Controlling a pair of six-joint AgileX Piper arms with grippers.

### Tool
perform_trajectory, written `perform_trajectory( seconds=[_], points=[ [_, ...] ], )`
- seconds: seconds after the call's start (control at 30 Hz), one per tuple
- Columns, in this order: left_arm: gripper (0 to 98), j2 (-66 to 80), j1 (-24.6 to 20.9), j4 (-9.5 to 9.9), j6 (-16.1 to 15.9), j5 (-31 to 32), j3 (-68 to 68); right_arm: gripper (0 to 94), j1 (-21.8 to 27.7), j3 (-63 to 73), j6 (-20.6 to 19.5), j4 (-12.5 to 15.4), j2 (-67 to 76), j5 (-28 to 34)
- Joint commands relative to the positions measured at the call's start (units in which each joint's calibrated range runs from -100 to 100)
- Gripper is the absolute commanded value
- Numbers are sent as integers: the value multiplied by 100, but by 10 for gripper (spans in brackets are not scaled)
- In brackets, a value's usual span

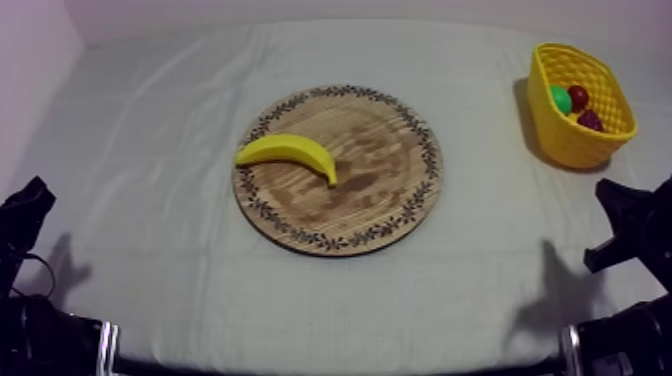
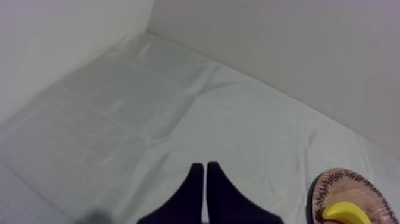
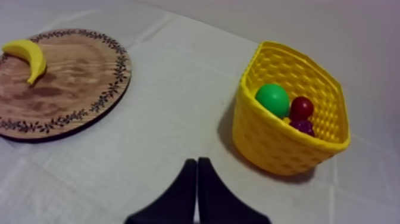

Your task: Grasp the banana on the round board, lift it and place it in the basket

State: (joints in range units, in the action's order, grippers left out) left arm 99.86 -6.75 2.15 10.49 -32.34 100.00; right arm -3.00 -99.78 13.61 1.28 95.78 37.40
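Banana [image 1: 288,152] lies on the wooden board [image 1: 385,195]; left pincer [image 2: 205,168] and right pincer [image 3: 197,162] are held up above the table, clenched empty.

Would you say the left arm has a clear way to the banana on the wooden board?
Probably yes: the banana lies uncovered on the wooden board, toward that arm, with just bare cloth between it and the left claw, which is shut.

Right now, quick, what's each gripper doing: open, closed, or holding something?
Left gripper: closed, holding nothing.
Right gripper: closed, holding nothing.
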Motion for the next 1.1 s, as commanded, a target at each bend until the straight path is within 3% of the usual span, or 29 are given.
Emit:
perform_trajectory(
  seconds=[0.0, 0.17, 0.37, 0.6, 0.73, 1.07],
  points=[
    [1, -4, -2, -3, -1, 0, 0, 6, 1, 1, 138, 2, -3, -6],
    [1, -4, -2, -3, -1, 0, 0, 6, -7, 1, 184, 2, -3, -6],
    [1, -4, -2, -3, -1, 0, 0, 5, -106, 1, 661, -54, -39, 38],
    [1, -4, -2, -3, -1, 0, 0, 3, -102, 249, 443, -389, -630, -339],
    [1, -4, -2, -3, -1, 0, 0, 2, -64, 925, 307, -486, -1274, -299],
    [1, -4, -2, -3, -1, 0, 0, 2, -76, 3671, 157, -330, -3359, 695]
  ],
)
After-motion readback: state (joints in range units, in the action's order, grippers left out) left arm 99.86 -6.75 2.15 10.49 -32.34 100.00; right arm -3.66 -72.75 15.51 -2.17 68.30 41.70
